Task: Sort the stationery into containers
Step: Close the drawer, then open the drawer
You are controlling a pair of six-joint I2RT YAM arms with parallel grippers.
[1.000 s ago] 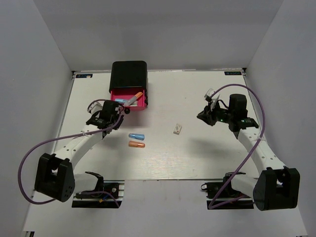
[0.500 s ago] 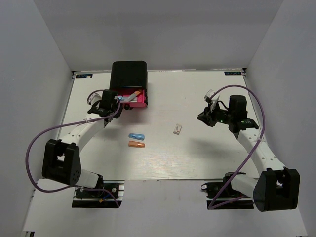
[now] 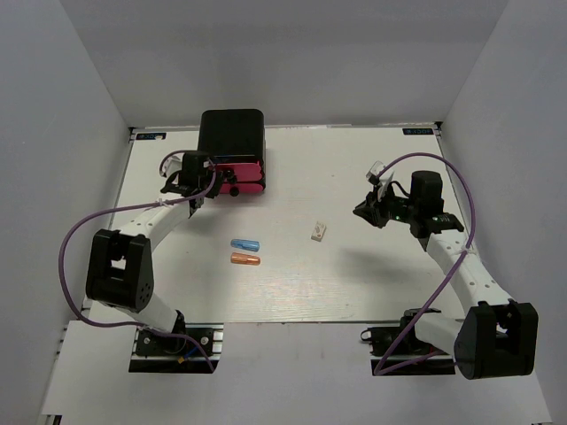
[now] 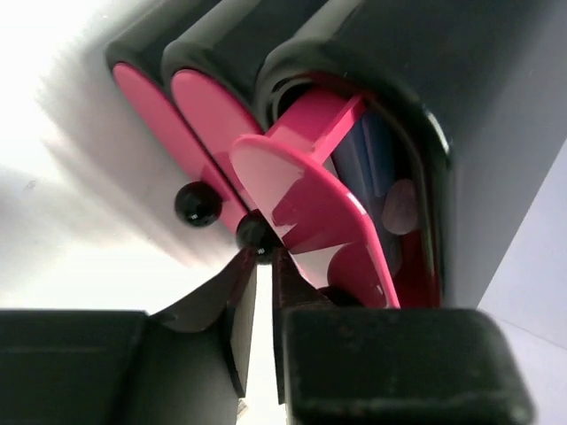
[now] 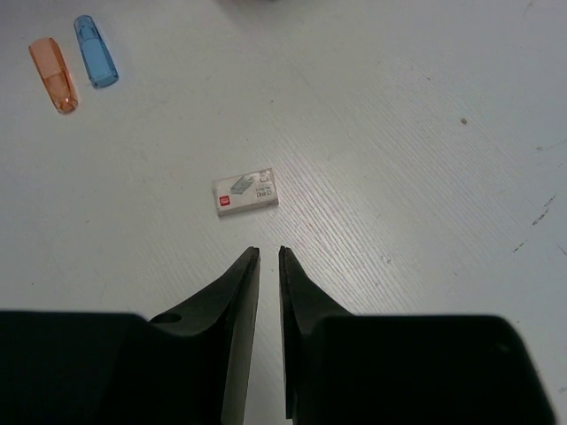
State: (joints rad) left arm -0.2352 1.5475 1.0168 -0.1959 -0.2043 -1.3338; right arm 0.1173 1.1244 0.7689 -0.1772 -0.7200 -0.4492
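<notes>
The black box holds pink drawers at the far left. My left gripper is slightly open near the black knob of one drawer, which sticks out only a little and sits tilted. Something blue shows inside it. The two other drawers are shut. A blue pen and an orange pen lie mid-table, with the white block to their right. My right gripper hovers empty, jaws nearly together, just short of the block.
White walls close the table on three sides. In the right wrist view the orange pen and blue pen lie side by side at the top left. A second knob sits just left of the one at my left fingertips.
My left gripper has moved toward the box and pushed the pulled-out drawer almost fully in; the pens in it no longer show from above. The right arm has not moved.
</notes>
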